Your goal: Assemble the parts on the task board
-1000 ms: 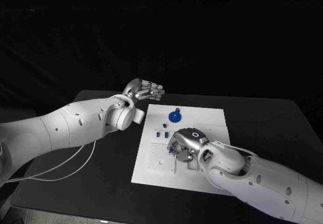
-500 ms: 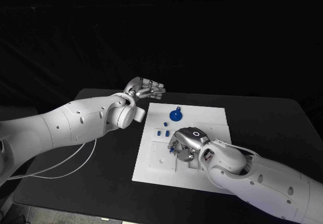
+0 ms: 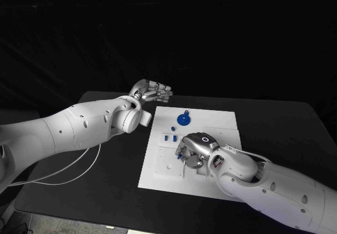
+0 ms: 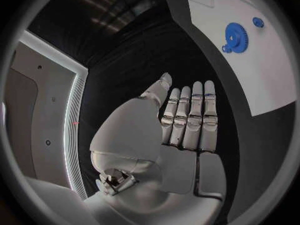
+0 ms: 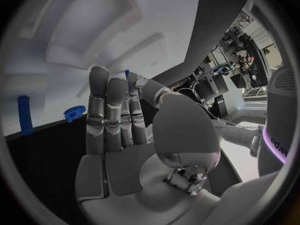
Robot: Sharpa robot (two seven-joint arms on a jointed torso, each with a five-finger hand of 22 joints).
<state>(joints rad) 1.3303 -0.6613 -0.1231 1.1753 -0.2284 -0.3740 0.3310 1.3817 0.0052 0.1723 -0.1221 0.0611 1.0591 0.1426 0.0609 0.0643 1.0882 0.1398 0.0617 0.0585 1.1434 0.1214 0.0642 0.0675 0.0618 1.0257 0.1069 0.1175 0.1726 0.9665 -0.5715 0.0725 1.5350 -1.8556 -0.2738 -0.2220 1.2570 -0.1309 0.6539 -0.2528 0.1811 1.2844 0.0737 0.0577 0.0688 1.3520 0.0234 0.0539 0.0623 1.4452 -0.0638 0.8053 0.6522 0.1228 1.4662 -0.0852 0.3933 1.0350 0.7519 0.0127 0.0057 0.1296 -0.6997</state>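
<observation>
Fingers of the right hand [image 3: 197, 148] curl down onto the board [image 3: 211, 122] near its middle, seemingly pinching a small blue part [image 5: 128, 75]. Seat it straight and press gently. Left hand [image 4: 181, 122] hovers empty past the board's far-left corner, fingers straight; gear [image 3: 182, 120] lies far.
</observation>
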